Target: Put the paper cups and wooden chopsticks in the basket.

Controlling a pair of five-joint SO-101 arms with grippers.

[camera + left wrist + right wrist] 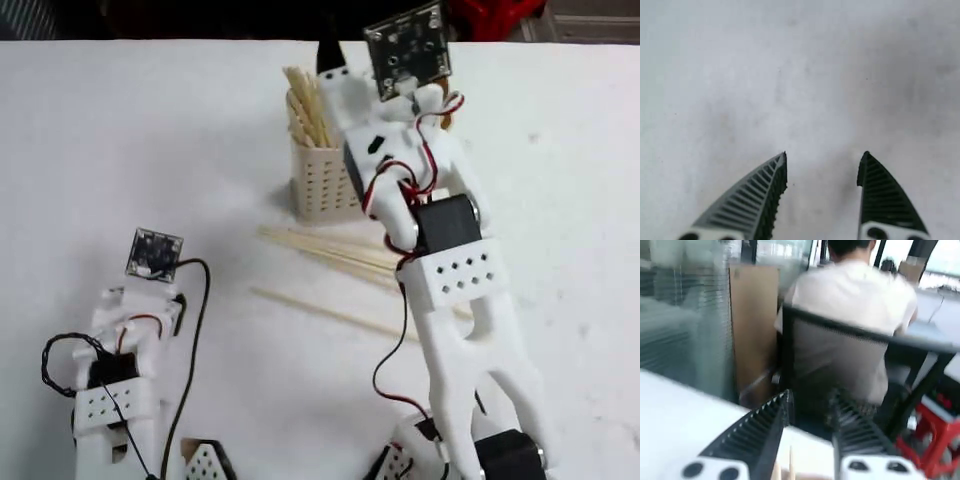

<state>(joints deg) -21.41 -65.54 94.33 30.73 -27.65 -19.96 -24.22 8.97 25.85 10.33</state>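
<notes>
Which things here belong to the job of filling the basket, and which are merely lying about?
Job: basket; standing chopsticks inside it; loose chopsticks on the table.
Merely about: black chair; red stool; brown board.

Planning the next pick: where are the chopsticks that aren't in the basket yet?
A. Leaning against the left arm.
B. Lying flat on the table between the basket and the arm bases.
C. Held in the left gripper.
B: the loose chopsticks lie flat on the table just short of the basket, partly under the right arm. The left gripper is open over bare table.
</notes>
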